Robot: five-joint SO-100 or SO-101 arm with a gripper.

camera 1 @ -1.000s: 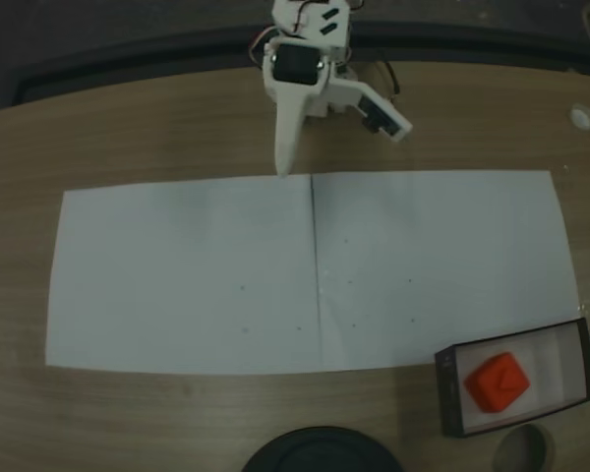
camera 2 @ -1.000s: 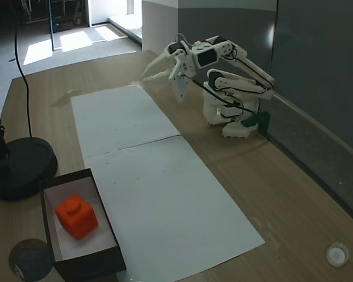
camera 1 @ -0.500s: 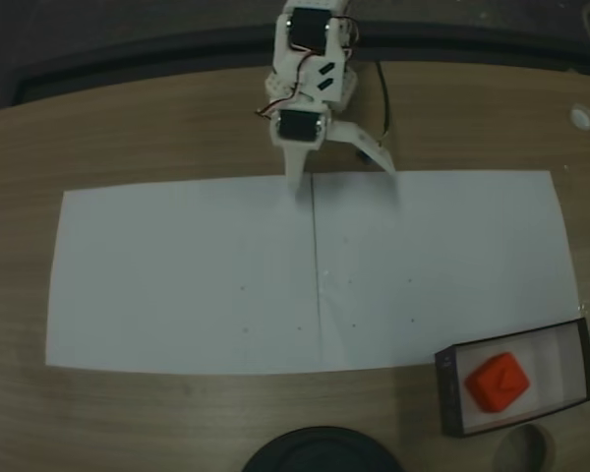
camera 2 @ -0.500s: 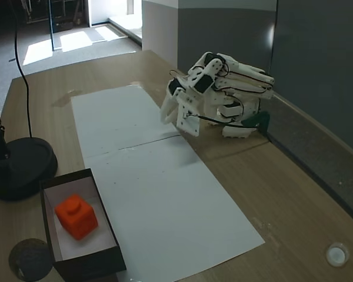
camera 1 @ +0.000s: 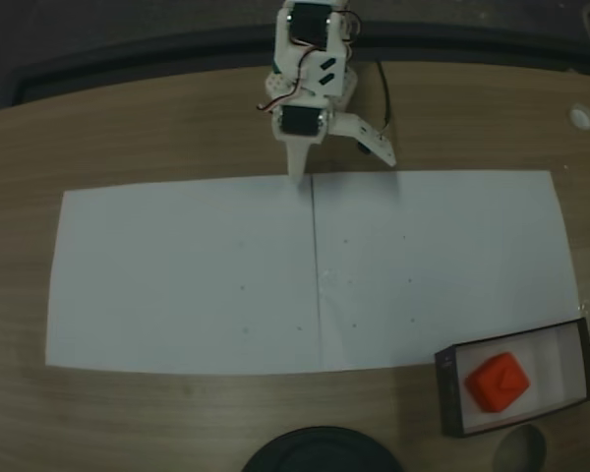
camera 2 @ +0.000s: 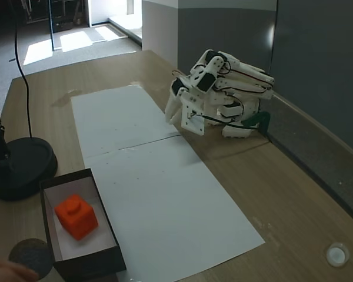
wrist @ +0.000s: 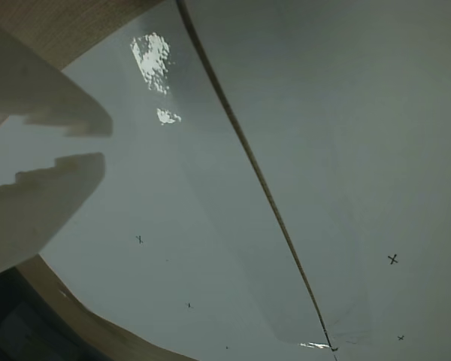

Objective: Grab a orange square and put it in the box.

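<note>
Already the orange square sits inside the box, while the arm is folded low at the far edge of the desk.

Seen from the side fixed view, the orange square rests on the white floor of the box, bump up, apart from the walls. The box stands on the desk at a corner of the white paper sheet, well apart from the arm. The fingers point down at the paper's far edge near its centre crease; they hold nothing and are spread apart, one straight down, the other angled out. In the wrist view the fingers show a narrow gap over the paper. A black round base stands near the box.
</note>
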